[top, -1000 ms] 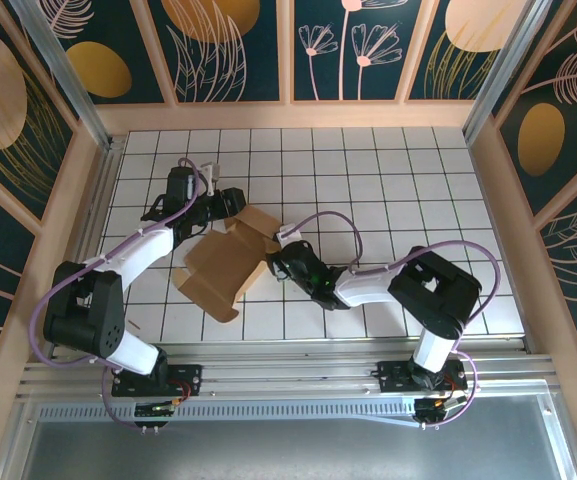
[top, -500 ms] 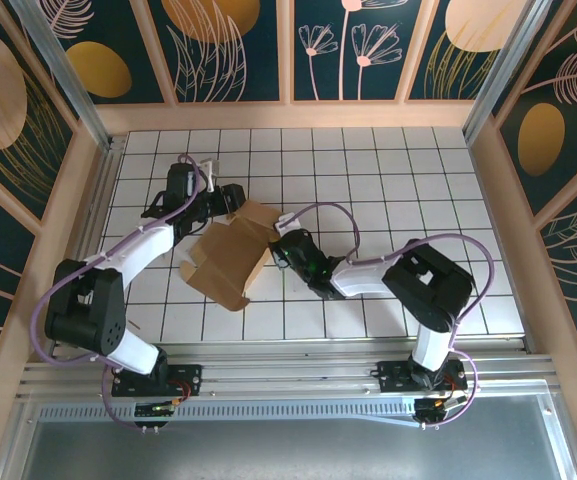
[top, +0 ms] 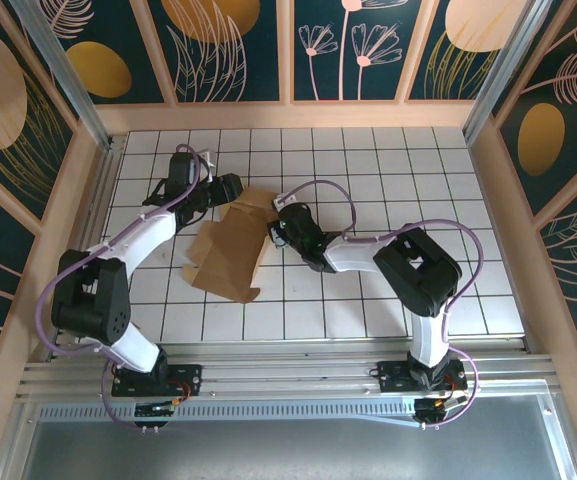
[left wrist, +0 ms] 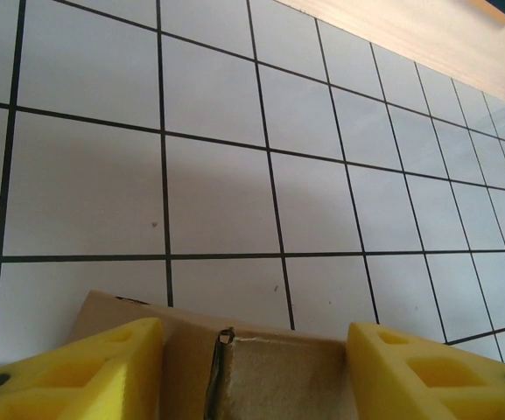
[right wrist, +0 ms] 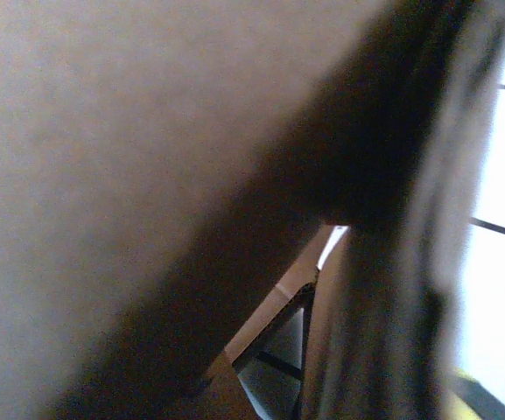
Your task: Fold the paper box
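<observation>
Top external shows the paper box (top: 230, 255) half folded, left gripper (left wrist: 254, 337) wide open round its edge, right gripper (top: 278, 231) unclear; next, pinch and bend.

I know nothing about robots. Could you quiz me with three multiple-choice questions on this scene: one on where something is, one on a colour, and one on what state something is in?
1. Where on the white tiled table does the plain brown cardboard paper box lie?
A) between the left tool and the right tool
B) in the far right corner
C) on the metal rail by the arm bases

2. What colour are the left tool's fingers in its wrist view?
A) red
B) yellow
C) blue

3. What state is the cardboard in?
A) a closed square box
B) torn into two separate pieces
C) an open sheet with flaps out

Answers:
1 A: in the top view, one tool sits on each side of it.
2 B: both fingers show yellow.
3 C: flaps jut out along its edges.
</observation>
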Controlling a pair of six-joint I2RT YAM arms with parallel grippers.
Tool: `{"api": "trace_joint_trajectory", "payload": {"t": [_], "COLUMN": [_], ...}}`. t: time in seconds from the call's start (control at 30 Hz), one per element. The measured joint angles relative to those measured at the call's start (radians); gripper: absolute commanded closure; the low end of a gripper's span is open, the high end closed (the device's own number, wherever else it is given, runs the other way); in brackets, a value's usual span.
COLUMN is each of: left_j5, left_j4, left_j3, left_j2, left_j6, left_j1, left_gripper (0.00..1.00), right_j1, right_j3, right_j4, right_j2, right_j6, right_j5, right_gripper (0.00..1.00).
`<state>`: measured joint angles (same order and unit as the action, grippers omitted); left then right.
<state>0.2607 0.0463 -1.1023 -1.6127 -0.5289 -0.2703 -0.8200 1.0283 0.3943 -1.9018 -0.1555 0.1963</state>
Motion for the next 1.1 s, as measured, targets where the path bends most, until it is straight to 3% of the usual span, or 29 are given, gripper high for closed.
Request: {"api": "trace_joint_trajectory", "payload": {"t": [0.27,0.57,0.77,0.9,1.03,1.1], "left_j5": [0.0,0.001,0.018,0.02,0.011,0.011], "left_j4": [0.006,0.031,0.035,0.053,0.089,0.092], "left_j3": [-0.025,-0.026,-0.027,-0.027,-0.027,-0.027], "left_j2": [-0.031,-0.043,-0.042,-0.029,-0.001,0.004], "left_j6": [-0.028,-0.031,-0.034,-0.035,-0.037,-0.038], "left_j1": [0.006,0.013,0.013,0.01,0.003,-0.003], "left_gripper": [0.45,0.45,0.44,0.34,0.35,0.36], "right_j1": [0.011,0.044,0.053,0.055,0.066,0.071], "right_j3": [0.097,0.283,0.319,0.319,0.319,0.319], "right_j4": [-0.068,-0.153,-0.174,-0.172,-0.166,-0.158], "right_j2": [-0.05,-0.168,-0.189,-0.189,-0.189,-0.189], "right_j6": [-0.035,-0.064,-0.064,-0.045,-0.004,0.01], "right_j5": [0.021,0.135,0.156,0.146,0.085,0.046], "right_gripper": [0.65,1.0,1.0,1.0,0.72,0.69]}}
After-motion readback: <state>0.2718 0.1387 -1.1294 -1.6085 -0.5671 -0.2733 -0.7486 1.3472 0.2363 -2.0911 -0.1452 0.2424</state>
